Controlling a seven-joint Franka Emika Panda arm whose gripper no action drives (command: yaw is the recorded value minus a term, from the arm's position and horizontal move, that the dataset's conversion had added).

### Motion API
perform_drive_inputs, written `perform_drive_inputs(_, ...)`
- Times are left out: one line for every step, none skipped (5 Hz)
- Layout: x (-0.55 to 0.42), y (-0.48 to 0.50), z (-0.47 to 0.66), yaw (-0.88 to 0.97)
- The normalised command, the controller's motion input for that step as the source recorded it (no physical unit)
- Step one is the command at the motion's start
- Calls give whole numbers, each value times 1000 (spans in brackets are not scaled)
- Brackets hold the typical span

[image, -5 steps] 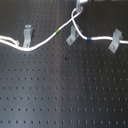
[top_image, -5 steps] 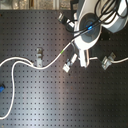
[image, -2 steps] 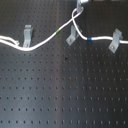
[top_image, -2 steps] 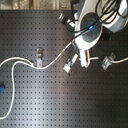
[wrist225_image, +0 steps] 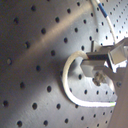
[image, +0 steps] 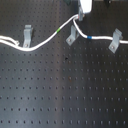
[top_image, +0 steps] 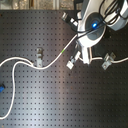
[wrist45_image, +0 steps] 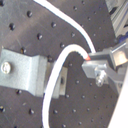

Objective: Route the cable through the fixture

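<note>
Holding the cable [image: 47, 40] just above the middle fixture [image: 72, 35], we judge the step in hand to be seating the cord in that clip's upright fork. In both wrist views the gripper [wrist45_image: 92, 65] has its fingers closed on a tight loop of the white cord, right beside the grey bracket. In the first exterior view the cable runs from that view's left edge past the left clip [image: 27, 35], rises to the green band [image: 59, 31], reaches the gripper near the middle fixture, then carries on through the blue band [image: 90, 37] to the right clip [image: 116, 39]. Whether the cord already lies inside the fork we cannot tell; the arm hides it in the second exterior view.

To do this well, we should:
- keep the pinch firm so the loop does not slip
- line the cord up over the slot before lowering, not beside it
- lower slowly and keep some slack on both sides, since a taut cord could spring back out
- watch the perforated board [image: 65, 95] for snagging, and open only once the cord sits low in the fork
</note>
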Motion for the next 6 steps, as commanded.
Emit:
perform_drive_inputs(255, 49, 211, 9)
perform_drive_inputs(277, -3, -4, 54)
perform_drive_inputs(293, -59, 65, 74)
perform_drive_inputs(89, -94, 578, 0)
perform_drive_inputs(2, 5, 231, 0)
perform_drive_inputs(0, 0, 13, 0)
